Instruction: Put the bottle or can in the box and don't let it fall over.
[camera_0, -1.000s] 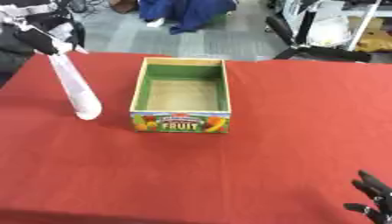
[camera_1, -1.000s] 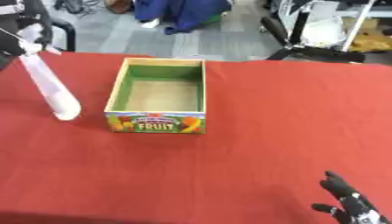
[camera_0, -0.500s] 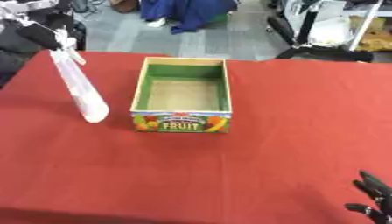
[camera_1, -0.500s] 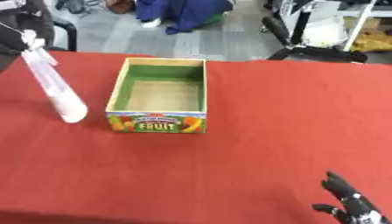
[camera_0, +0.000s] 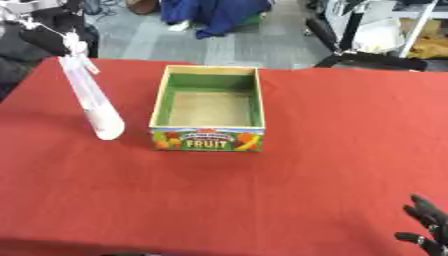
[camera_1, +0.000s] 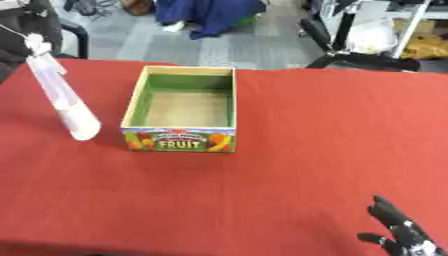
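Red table (camera_0: 332, 130): one bottle (camera_0: 92, 102), one box (camera_0: 210, 107).

White bottle (camera_0: 92, 99), slender, tilted with its top leaning up and to the left, lower end just left of the box (camera_0: 210, 108). Box: open-topped, green-lined interior, "FRUIT" label on the near wall, resting upright on the red bench (camera_0: 262, 190).

Red-covered table (camera_0: 289, 180) fills most of frame. Open FRUIT box (camera_0: 208, 110) sits on it, upper centre, green inside. Pale bottle (camera_0: 94, 102) left of box, tilted, top toward upper left, whether its base touches the cloth is unclear.
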